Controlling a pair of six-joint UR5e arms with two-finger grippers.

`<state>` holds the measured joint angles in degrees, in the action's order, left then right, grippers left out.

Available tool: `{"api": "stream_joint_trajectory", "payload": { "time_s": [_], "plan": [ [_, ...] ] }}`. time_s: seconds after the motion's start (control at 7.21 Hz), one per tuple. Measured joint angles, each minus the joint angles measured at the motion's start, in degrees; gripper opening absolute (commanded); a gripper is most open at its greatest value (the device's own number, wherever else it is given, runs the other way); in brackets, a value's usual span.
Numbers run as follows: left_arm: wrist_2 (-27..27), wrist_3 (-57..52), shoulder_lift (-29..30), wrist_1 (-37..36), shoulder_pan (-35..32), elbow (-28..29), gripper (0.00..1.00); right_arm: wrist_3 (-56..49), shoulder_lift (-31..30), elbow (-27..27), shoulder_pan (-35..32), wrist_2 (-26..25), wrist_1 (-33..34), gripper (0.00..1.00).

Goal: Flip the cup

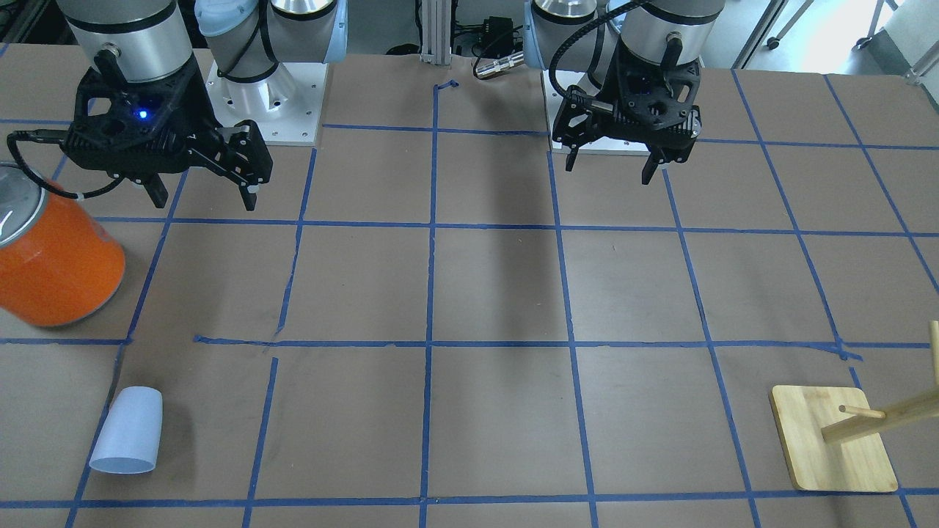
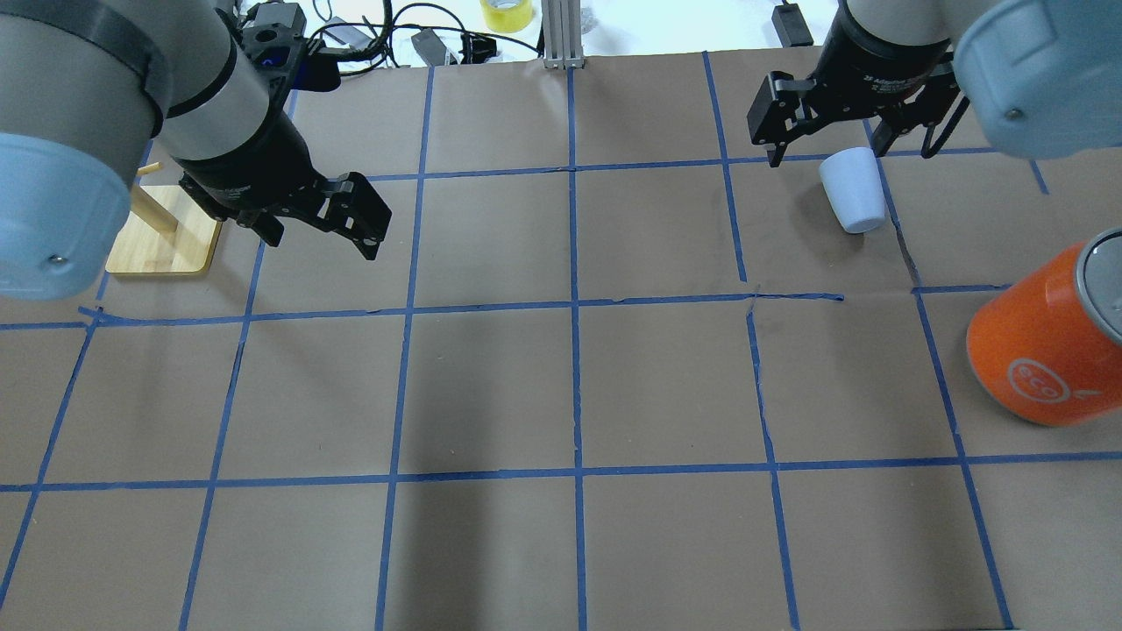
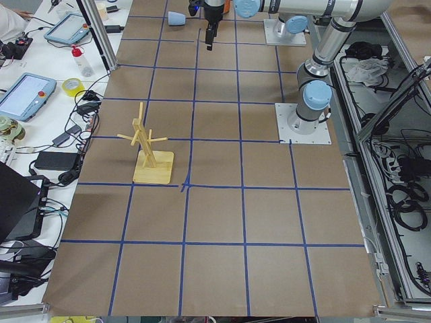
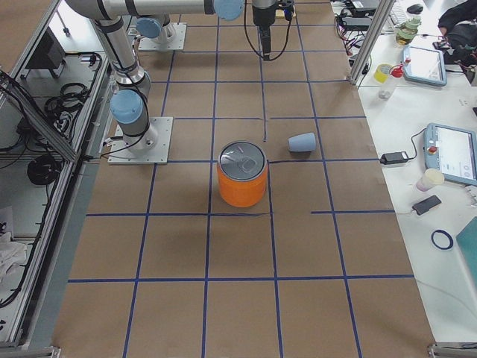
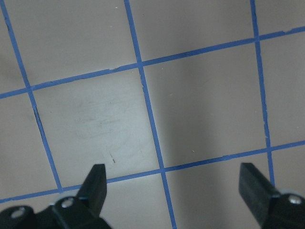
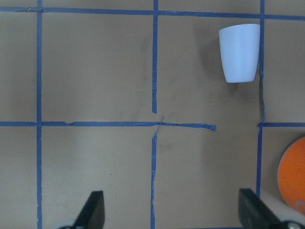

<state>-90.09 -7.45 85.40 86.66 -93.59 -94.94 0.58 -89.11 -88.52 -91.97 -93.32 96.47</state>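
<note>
Nothing done yet: the small pale bluish-white tapered plastic cup [image 1: 128, 431] lies sideways on the desk [image 1: 499, 293] near the big orange cylindrical can [image 1: 59, 271]; left gripper [image 1: 610, 170] and right gripper [image 1: 203, 199] both have jaws apart, empty.

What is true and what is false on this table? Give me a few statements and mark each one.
1. The cup lies on its side. True.
2. The right pincer holds the cup. False: it is open and empty, apart from the cup.
3. The orange can stands upright. True.
4. The cup hangs on the wooden stand. False: it lies on the table, far from the stand.
</note>
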Motion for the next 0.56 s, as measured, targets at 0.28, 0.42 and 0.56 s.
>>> {"api": "stream_joint_trajectory", "payload": {
  "time_s": [0.28,0.42,0.56],
  "plan": [
    [0.0,-0.5,0.2,-0.2,0.0,0.1,1.00,0.3,0.0,0.0,0.1,0.1,0.0,1.00],
    [0.0,-0.5,0.3,-0.3,0.0,0.0,1.00,0.3,0.1,0.0,0.1,0.2,0.1,1.00],
    [0.0,-0.5,0.3,-0.4,0.0,0.0,1.00,0.4,0.2,-0.1,0.1,0.3,0.1,1.00]
  ]
}}
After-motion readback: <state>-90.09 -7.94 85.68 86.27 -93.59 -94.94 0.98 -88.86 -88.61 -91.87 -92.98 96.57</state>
